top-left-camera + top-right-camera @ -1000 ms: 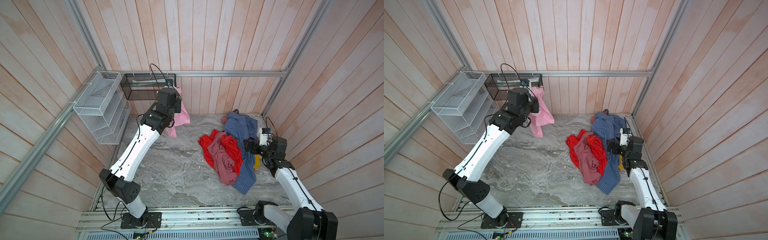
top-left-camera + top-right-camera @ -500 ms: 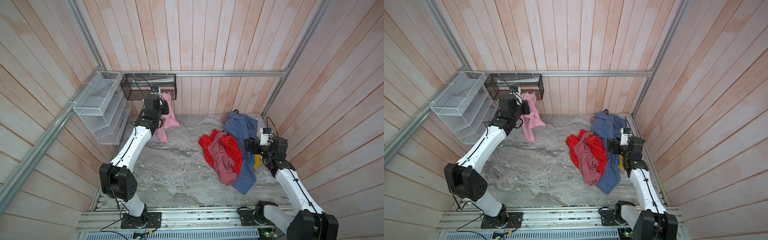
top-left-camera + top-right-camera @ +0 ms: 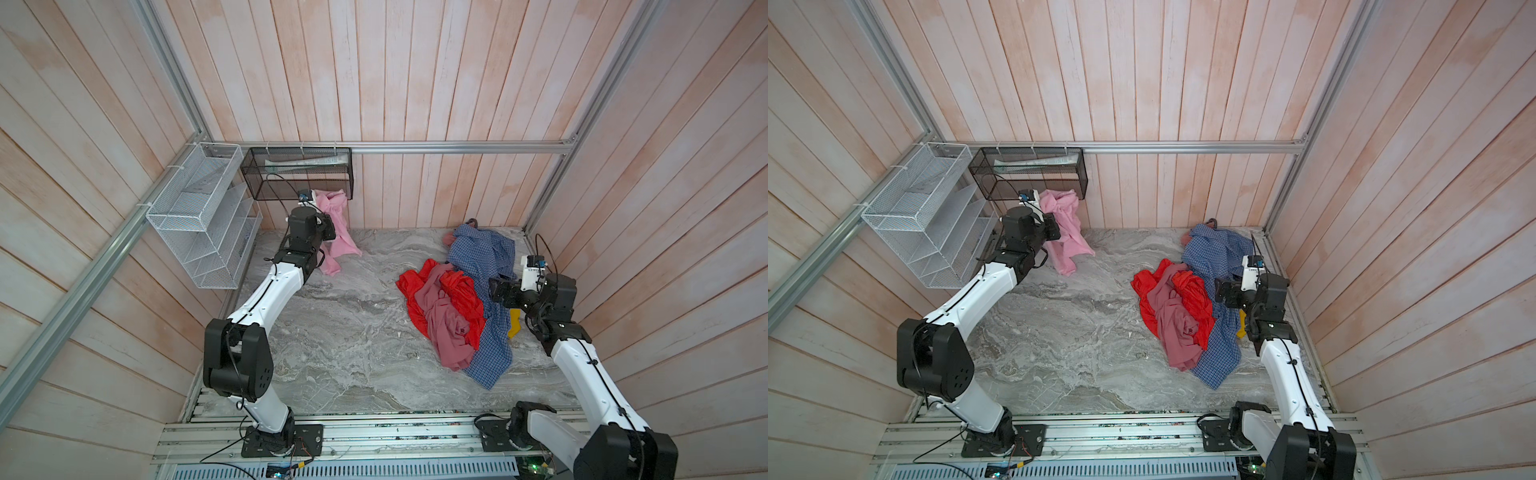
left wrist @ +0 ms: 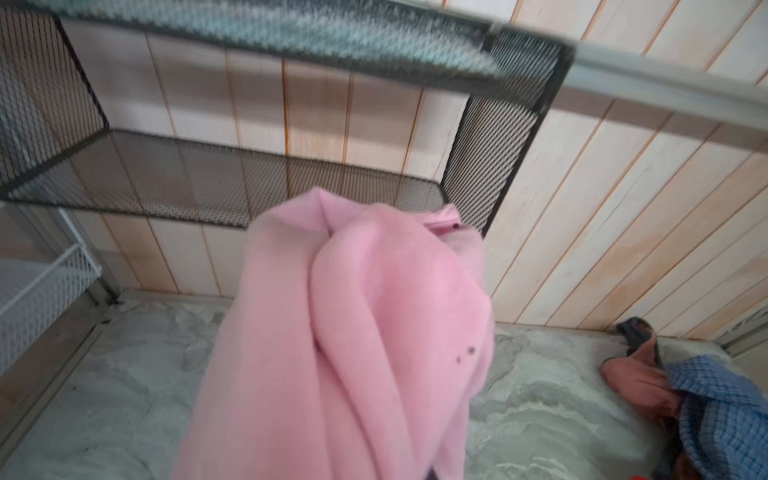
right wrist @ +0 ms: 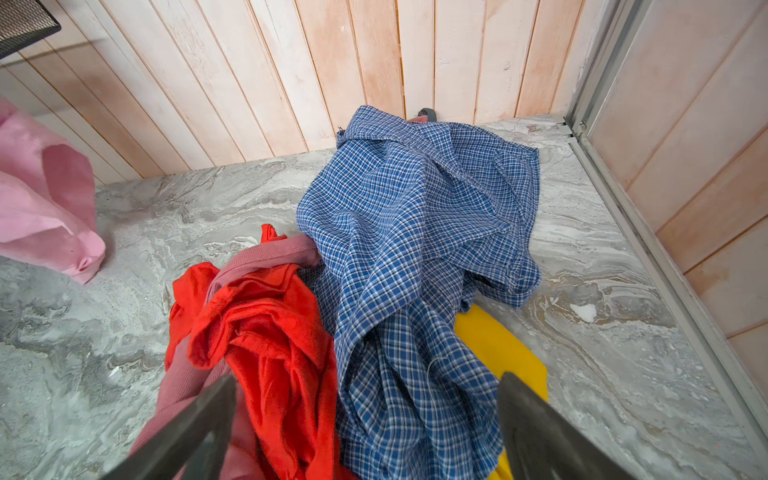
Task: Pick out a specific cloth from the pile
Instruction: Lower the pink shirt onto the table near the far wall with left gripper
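The cloth (image 3: 338, 232) (image 3: 1067, 232), plain light pink, hangs below the black mesh basket at the back left, away from the pile. My left gripper (image 3: 327, 227) (image 3: 1054, 226) is shut on its upper part. In the left wrist view the cloth (image 4: 353, 332) covers the jaws. Its lower end reaches down to about the table. The pile (image 3: 457, 299) (image 3: 1183, 307) (image 5: 374, 249) lies at the right: red, mauve-pink, blue-checked and a bit of yellow. My right gripper (image 3: 498, 291) (image 3: 1223, 293) (image 5: 365, 380) hovers open over the pile's right edge, holding nothing.
A black mesh basket (image 3: 299, 174) (image 4: 249, 187) hangs on the back wall just above the left gripper. A white wire rack (image 3: 199, 224) is fixed to the left wall. The grey marbled table (image 3: 353, 332) is walled by wooden planks on three sides.
My left arm has swung a little to the left, carrying the pink cloth under the black basket. The right arm and the pile have not moved.
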### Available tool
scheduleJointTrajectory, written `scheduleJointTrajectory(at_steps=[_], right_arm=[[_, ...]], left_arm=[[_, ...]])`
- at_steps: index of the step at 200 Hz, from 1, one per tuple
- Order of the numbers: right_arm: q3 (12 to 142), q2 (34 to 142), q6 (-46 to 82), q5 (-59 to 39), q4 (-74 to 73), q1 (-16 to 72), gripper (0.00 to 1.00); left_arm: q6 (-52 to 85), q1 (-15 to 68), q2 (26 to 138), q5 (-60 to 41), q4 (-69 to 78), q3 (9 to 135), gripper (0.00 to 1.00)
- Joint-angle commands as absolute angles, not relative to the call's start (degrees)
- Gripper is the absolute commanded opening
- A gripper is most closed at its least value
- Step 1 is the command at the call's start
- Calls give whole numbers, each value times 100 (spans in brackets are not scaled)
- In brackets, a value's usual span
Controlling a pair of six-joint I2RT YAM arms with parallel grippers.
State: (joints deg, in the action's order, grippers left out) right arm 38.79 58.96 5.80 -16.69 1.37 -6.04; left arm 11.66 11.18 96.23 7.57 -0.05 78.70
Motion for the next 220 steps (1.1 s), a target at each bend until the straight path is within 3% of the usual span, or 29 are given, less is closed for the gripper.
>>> scheduleJointTrajectory(at_steps=[1, 63, 140, 174, 203, 220], right_arm=[[3938, 5819, 612, -1622, 202, -567, 98], [3888, 5888, 633, -1660, 128, -554, 98], [3901, 5872, 576, -1570, 208, -523, 98], [3867, 5839, 550, -1487, 236, -519, 98], [3901, 5882, 502, -1443, 235, -526, 98], [3919, 5918, 468, -1440, 235, -523, 98]], left_arm=[[1303, 1098, 9669, 1037, -323, 7617, 0], [1591, 1114, 9457, 1371, -944, 6550, 0], [1853, 1132, 10663, 1310, -2222, 7360, 0], [1965, 1162, 10609, 1080, -2220, 7350, 24], [2032, 1300, 10275, 1031, -2170, 7216, 58], [2128, 1370, 10075, 1171, -2368, 7271, 70]])
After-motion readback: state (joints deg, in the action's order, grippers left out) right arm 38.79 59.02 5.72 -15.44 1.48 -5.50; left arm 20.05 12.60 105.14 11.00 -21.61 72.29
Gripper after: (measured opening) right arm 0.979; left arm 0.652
